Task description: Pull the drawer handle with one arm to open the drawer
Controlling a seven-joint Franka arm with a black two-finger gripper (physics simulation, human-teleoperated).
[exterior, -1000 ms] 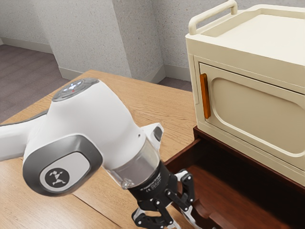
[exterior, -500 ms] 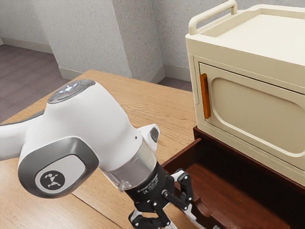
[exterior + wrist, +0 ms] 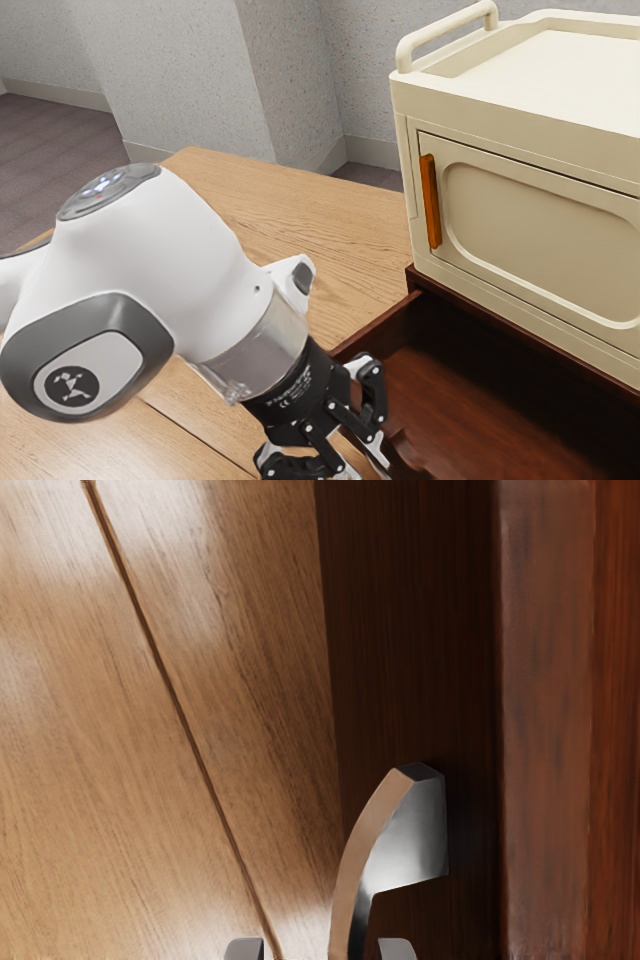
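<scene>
Drawer (image 3: 385, 328) stood clearly pulled out from under the cream cabinet (image 3: 525, 225), above the tabletop (image 3: 330, 235). In our judgement, the opening was mostly done, and what remained was either a little more pull or a clean leaving of the handle (image 3: 405, 845). The danger, we thought, was in that one finger stood behind the curved bar: if we moved off sideways, it could catch there and turn the drawer crooked. If we pulled further with such loose hold, the bar could slip out, or the drawer could come too far. Our tool (image 3: 321, 949) was wide, not closed on anything. The bar passed between its two fingertips, nearer to the one at the drawer's side; whether it touched, we could not tell.
</scene>
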